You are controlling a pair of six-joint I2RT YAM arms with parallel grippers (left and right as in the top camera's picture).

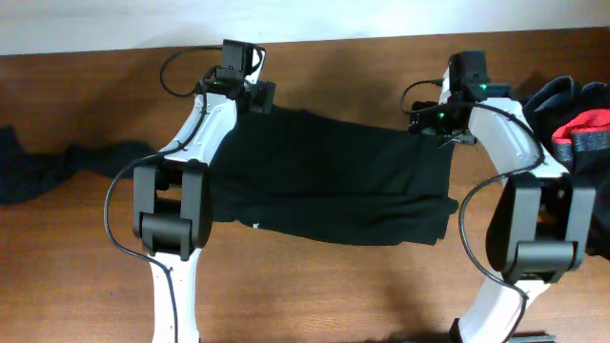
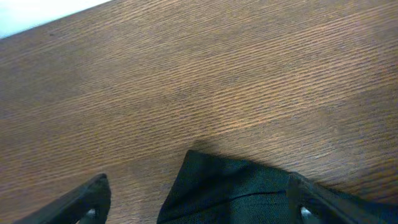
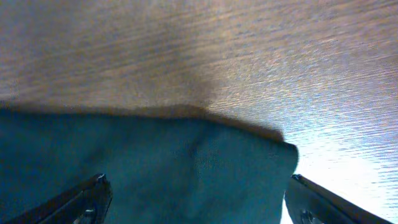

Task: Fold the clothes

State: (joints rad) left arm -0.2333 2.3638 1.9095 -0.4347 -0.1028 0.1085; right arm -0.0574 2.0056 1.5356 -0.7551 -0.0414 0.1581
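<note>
1. Near side: the black top (image 1: 334, 181) lies flat on the table (image 1: 334, 286). Its long axis runs left to right across the robot's front. A small white mark (image 1: 255, 226) shows at the near hem, and the left arm (image 1: 176, 205) covers the top's near left part.
2. Middle depth, flanks: a dark navy garment (image 1: 57, 167) lies to the left, reaching up to the left arm. A heap of red and grey-blue garments (image 1: 581, 124) sits beside the right arm and is cut off by the frame edge.
3. Far edge, the deciding relation: the left gripper (image 1: 257, 98) hangs over the far left corner and the right gripper (image 1: 443, 129) over the far right one. The cloth stretches from both toward the robot, so neither arm is nearer.
4. Left wrist view: the left gripper (image 2: 199, 202) is spread wide and grips nothing. The top's corner (image 2: 230, 193) points up between its fingers, about midway.
5. Right wrist view: the right gripper (image 3: 199, 202) is likewise wide and empty. The top (image 3: 143, 168) fills most of the gap, and its corner ends just inside the right-hand finger (image 3: 305, 202).
6. Judgement: pinching both corners and drawing them to the near hem would halve the top across its short axis.
7. Unresolved: in the overhead view the grippers hide the corners, and the layer count is unclear.
</note>
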